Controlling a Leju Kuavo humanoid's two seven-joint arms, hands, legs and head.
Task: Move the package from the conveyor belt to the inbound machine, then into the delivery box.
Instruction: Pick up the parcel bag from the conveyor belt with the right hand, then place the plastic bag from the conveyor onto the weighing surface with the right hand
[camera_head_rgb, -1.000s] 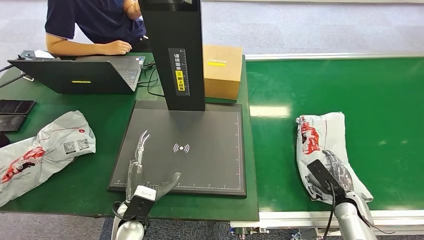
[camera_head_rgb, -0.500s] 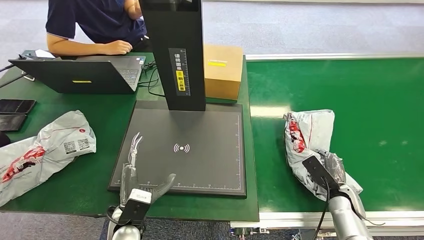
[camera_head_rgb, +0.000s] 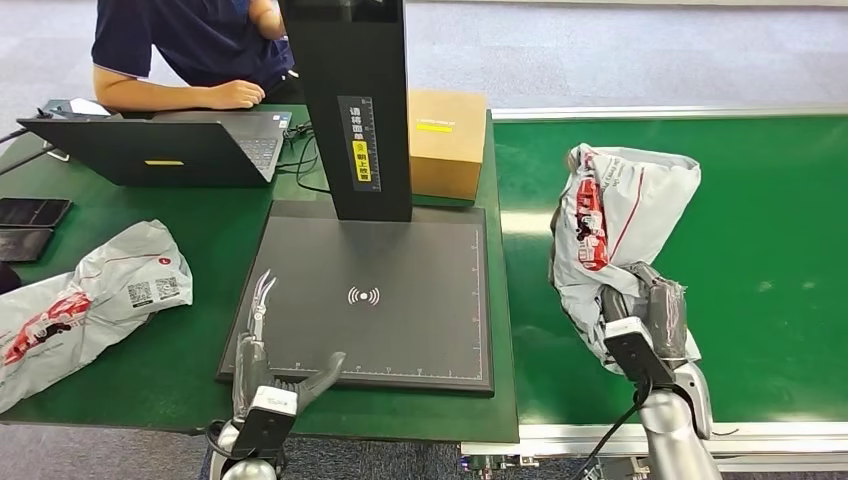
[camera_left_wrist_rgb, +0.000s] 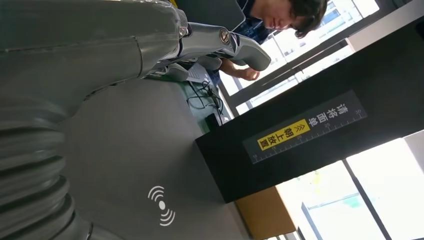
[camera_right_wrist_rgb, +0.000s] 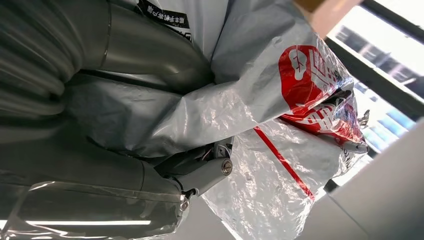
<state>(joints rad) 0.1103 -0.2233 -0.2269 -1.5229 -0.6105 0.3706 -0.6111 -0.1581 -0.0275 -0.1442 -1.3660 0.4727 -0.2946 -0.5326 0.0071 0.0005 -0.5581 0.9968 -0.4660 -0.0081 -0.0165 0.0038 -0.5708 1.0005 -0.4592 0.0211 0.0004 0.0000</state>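
The green conveyor belt (camera_head_rgb: 760, 210) takes the right side of the head view, and a green table (camera_head_rgb: 200, 260) takes the left side. On the table lies the flat black inbound machine (camera_head_rgb: 400, 320), with a tall black column (camera_head_rgb: 350, 100) standing at its back edge. Behind the column there is a brown cardboard box (camera_head_rgb: 446, 140). A person (camera_head_rgb: 190, 50) sits at the far side of the table with one hand next to an open laptop (camera_head_rgb: 150, 150). Another grey package (camera_head_rgb: 85, 300) lies flat at the left edge of the table.

The package (camera_head_rgb: 620, 220), a grey plastic bag with red print, is above the belt, near the belt's left edge. It stands up from the right hand (camera_head_rgb: 650, 320), and its upper part is well clear of the belt. In the right wrist view the fingers (camera_right_wrist_rgb: 200, 175) close around the lower part of the package (camera_right_wrist_rgb: 280, 120): the thick thumb presses on one side and the darker fingers press on the other side, so the plastic is crumpled between them.

The left hand (camera_head_rgb: 265, 350) is over the near left corner of the inbound machine. Its fingers are spread apart and straight, the thumb points to the side, and it holds nothing.
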